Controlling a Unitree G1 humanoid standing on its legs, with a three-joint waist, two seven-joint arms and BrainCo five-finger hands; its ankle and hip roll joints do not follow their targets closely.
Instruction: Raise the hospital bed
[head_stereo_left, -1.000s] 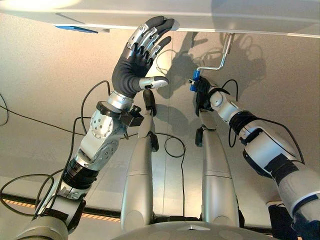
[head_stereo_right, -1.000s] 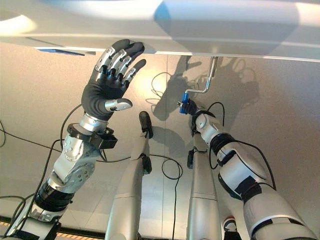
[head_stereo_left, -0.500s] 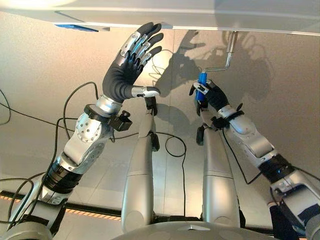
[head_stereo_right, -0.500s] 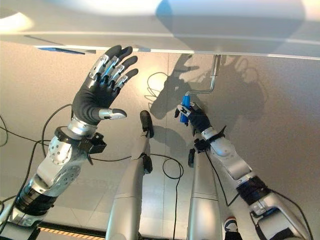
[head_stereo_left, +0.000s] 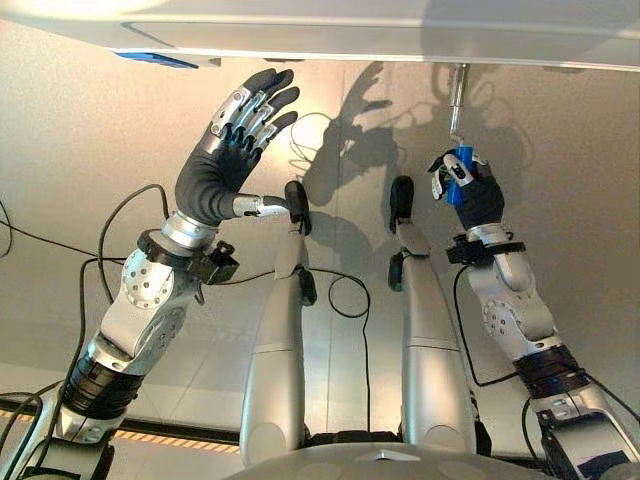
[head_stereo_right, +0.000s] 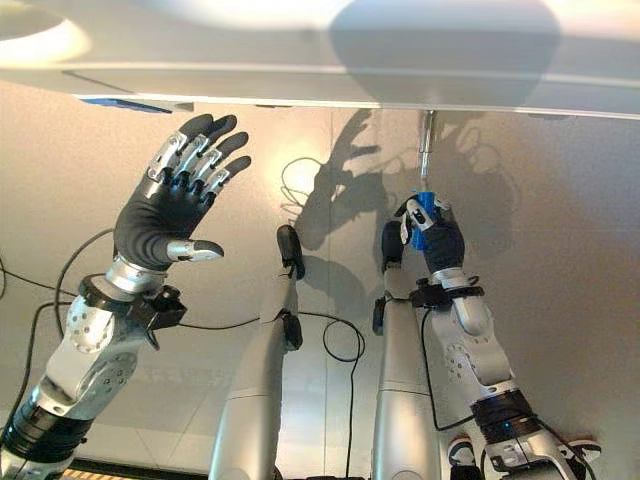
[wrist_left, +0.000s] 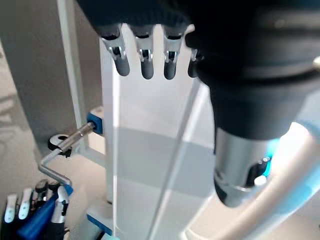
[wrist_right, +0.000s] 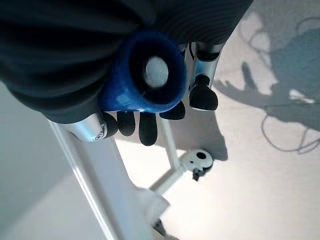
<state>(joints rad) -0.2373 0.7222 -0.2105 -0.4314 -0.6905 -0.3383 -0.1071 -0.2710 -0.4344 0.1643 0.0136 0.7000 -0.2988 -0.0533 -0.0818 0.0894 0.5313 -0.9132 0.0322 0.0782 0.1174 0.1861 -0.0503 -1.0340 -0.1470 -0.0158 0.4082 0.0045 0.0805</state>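
Fingers of the right hand (head_stereo_left: 468, 190) are curled tight round the blue cylindrical grip (wrist_right: 142, 75) of the bent silver metal crank (wrist_left: 62, 150), which hangs just under the pale hospital bed frame (head_stereo_left: 400, 35) with the grip's long axis running along the palm. Left hand (head_stereo_left: 228, 160) is splayed wide, holding nothing, well off to the crank's side, so I'd guess nothing blocks the turning.

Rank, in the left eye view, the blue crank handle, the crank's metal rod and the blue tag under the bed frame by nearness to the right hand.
1. Blue crank handle: gripped in the right hand.
2. Metal rod: just above that hand.
3. Blue tag: far off, beyond the left hand.
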